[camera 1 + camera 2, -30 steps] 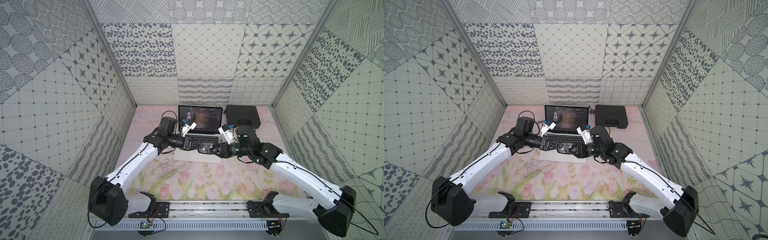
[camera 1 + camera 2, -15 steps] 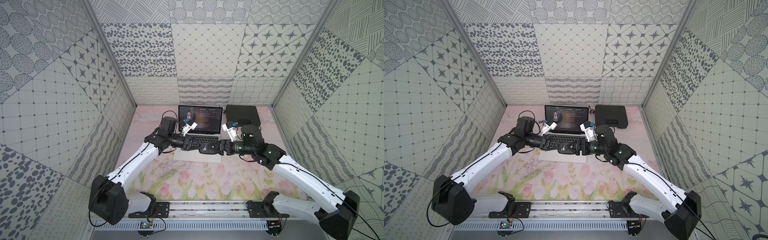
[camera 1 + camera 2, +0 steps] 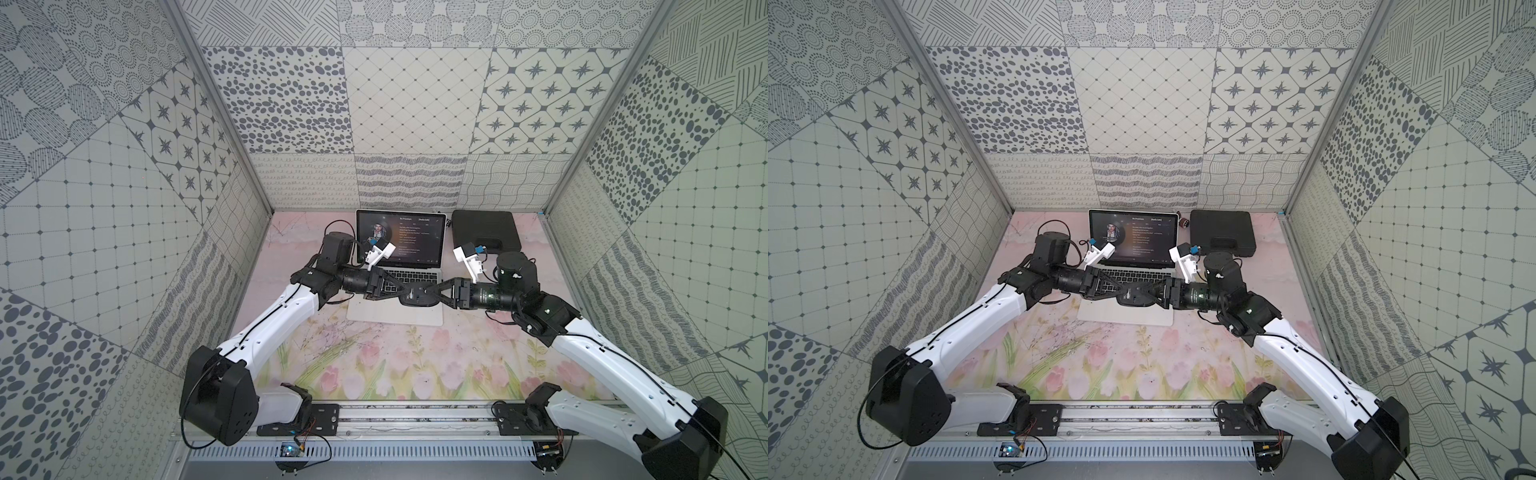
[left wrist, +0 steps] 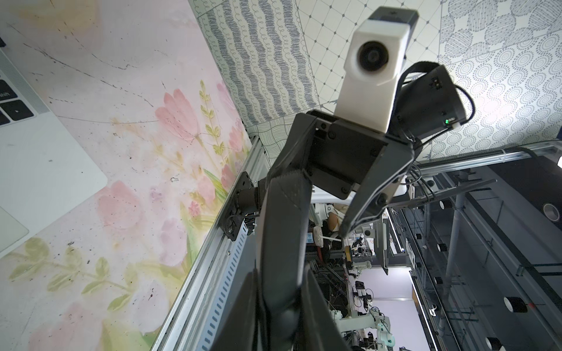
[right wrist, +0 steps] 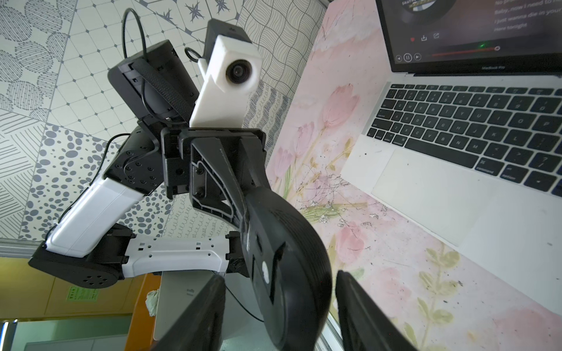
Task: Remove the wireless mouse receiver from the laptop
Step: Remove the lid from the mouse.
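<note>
Receiver, unseen on slim silver laptop (image 5: 425, 188), likely light, stiff, pinchable at exposed end; left gripper (image 5: 241, 200) clamped on oval black mouse (image 5: 289, 243), right gripper (image 5: 279, 276) spread around it.

Left claw (image 3: 403, 292) clamped narrow; right claw (image 3: 430, 292) parted wider; both level, tip to tip.

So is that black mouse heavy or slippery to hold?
Probably light and stiff: the left end effector holds the mouse out by one end, no sag visible. Its rounded plastic shell may be slippery, so it might pivot in that narrow grip.
</note>
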You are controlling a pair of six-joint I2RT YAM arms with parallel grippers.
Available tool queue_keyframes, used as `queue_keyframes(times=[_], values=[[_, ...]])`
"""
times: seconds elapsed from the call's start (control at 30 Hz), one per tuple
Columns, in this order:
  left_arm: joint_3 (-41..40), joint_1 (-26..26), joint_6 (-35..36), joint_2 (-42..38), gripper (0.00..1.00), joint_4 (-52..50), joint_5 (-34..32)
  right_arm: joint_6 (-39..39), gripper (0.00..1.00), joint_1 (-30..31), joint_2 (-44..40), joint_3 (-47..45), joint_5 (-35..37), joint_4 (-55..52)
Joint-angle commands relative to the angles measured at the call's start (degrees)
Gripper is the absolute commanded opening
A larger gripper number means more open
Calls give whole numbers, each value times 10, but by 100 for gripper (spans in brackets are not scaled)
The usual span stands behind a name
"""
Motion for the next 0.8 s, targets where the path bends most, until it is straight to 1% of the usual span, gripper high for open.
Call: queue_keyframes(times=[0.0, 0.1, 0.33, 0.7, 0.77], values=[[0, 2, -7, -1, 0, 33, 39, 8, 57, -2, -7, -9, -11, 33], [0, 5, 1, 5, 0, 24, 39, 11, 54, -1, -20, -17, -9, 31], [3, 7, 9, 10, 0, 15, 39, 6, 53, -2, -33, -20, 5, 11], [3, 7, 8, 11, 0, 14, 43, 11, 34, -1, -29, -22, 4, 17], [3, 7, 15, 11, 0, 5, 41, 12, 32, -1, -31, -23, 8, 17]])
